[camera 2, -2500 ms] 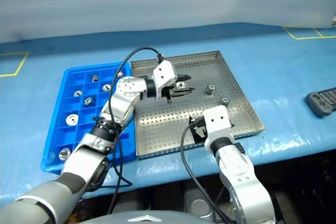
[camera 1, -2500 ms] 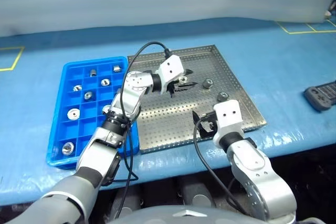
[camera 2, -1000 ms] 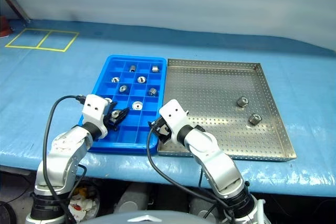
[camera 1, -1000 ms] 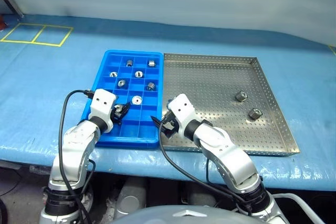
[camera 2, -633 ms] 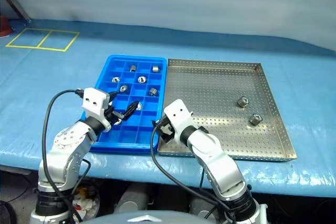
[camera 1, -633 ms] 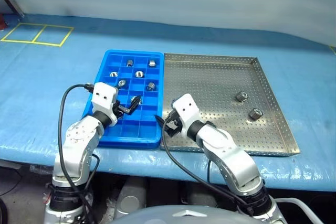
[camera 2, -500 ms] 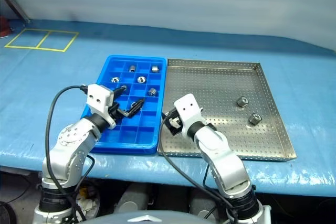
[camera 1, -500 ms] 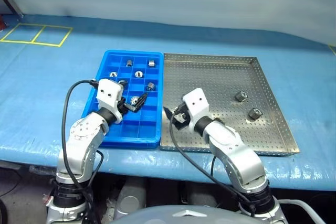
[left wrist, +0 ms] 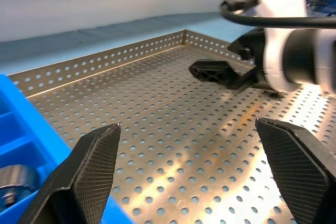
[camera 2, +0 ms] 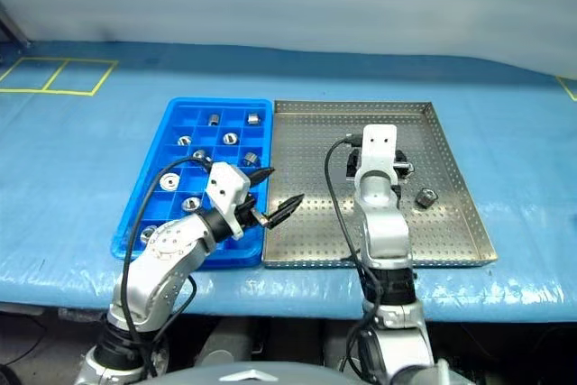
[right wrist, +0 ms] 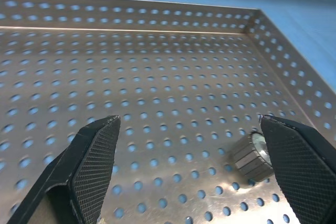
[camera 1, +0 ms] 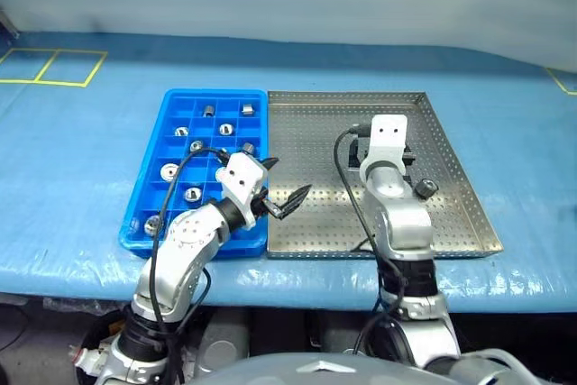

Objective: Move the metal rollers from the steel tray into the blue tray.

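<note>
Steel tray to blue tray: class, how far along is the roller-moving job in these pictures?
Done: several metal rollers lie in blue tray compartments. In hand: nothing; the left gripper and right gripper are open, the right one over the steel tray. Left: at least one roller there.

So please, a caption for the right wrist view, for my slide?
Open right gripper over the steel tray, one metal roller beside its finger.

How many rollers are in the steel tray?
1 visible: a metal roller near the right rim of the steel tray, beside the right arm. Another may be hidden behind that arm.
</note>
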